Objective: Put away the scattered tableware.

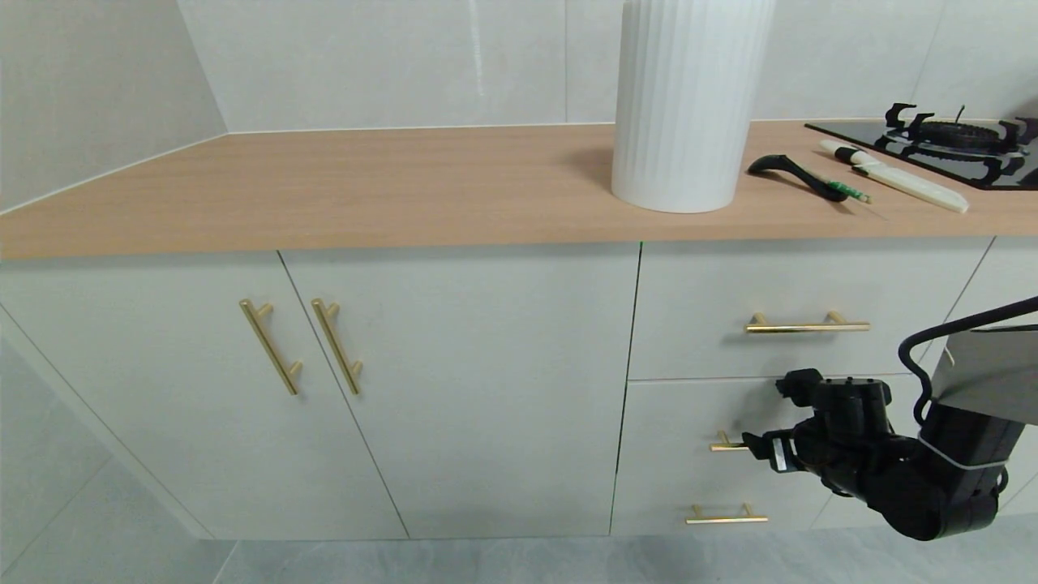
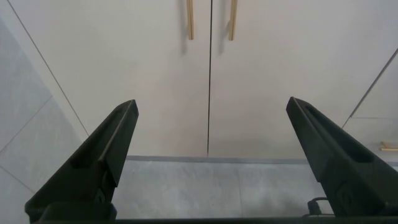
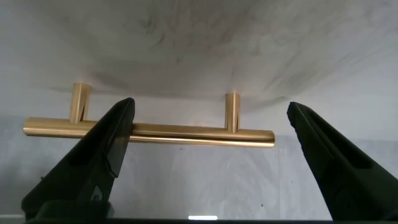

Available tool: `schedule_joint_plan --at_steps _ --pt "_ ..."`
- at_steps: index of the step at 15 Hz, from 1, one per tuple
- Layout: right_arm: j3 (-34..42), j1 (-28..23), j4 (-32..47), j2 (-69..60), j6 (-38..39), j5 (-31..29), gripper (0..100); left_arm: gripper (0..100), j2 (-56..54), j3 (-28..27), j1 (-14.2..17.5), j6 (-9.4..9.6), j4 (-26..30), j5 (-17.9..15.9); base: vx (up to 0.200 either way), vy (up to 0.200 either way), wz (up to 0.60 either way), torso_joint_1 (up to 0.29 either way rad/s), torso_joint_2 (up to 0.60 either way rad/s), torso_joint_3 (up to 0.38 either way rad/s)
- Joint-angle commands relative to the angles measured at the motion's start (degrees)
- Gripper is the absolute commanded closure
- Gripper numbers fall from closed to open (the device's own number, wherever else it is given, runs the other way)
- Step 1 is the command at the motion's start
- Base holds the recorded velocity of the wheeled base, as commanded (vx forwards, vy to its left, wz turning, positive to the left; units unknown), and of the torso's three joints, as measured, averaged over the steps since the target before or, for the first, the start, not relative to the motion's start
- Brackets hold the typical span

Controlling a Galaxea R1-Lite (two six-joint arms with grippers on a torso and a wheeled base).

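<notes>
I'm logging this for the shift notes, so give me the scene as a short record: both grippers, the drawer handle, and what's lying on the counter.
Left gripper: open, empty, facing the double cabinet doors.
Right gripper: open, empty, at the middle drawer handle, not closed on it.
Drawers: all look shut.
Countertop: white ribbed container, black-handled utensil, white knife, beside the stove.
Tableware stowed: none yet.
</notes>
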Motion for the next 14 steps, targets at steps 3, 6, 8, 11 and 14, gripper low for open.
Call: schedule_joint_plan --at_steps 3,6,8,11,14 --pt "1.4 0.0 0.4 0.3 -0.6 0.0 0 0 0.1 0.0 0.0 -0.02 0.0 0.0 0.0 0.0 0.0 0.0 0.0 0.0" --pt "2.5 0.0 0.4 0.0 -1.0 0.0 0 0 0.1 0.0 0.0 -0.02 0.0 0.0 0.0 0.0 0.0 0.0 0.0 0.0" --pt "3.7 0.0 0.4 -1.4 -1.0 0.0 0 0 0.1 0.0 0.0 -0.02 0.0 0.0 0.0 0.0 0.0 0.0 0.0 0.0" --pt "9.9 0.3 5.2 -13.8 -2.1 0.7 0 0 0.1 0.0 0.0 -0.02 0.0 0.0 0.0 0.0 0.0 0.0 0.0 0.0" --pt "7.9 1.7 27.1 -34.0 -2.3 2.4 0 0 0.1 0.0 0.0 -0.02 0.0 0.0 0.0 0.0 0.0 0.0 0.0 0.0"
